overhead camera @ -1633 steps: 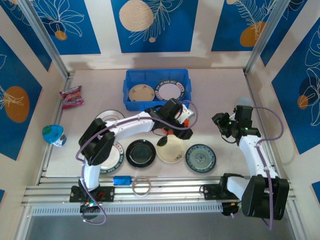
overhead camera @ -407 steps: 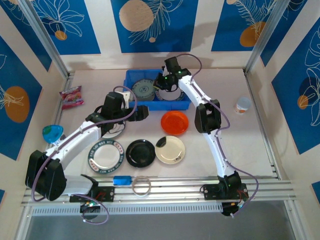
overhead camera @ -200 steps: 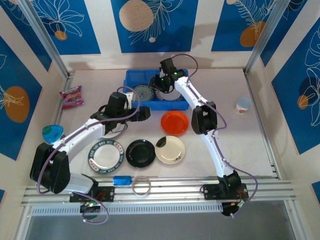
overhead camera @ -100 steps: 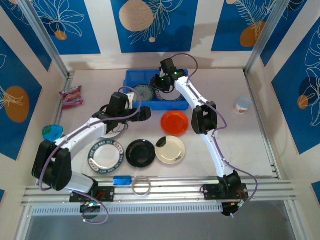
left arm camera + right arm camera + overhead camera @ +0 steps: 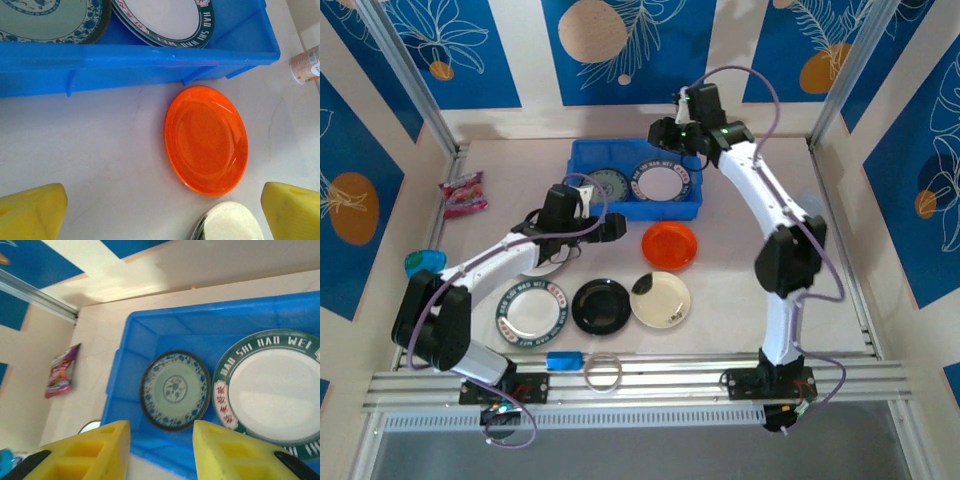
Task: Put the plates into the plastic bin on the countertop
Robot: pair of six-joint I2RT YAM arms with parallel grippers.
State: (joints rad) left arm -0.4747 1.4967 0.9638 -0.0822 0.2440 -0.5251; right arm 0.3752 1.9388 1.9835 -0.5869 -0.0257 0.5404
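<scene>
Orange plate lies just ahead of the wide-spread left gripper, with bare countertop round its rim and the plastic bin wall beyond. The right gripper, parted and empty, has the binned teal plate and white plate ahead.

You see the bin in smooth blue plastic with a soft shine. The orange plate at frame centre is very glossy. The countertop looks matt, and the rail at the bottom is ribbed metal.
</scene>
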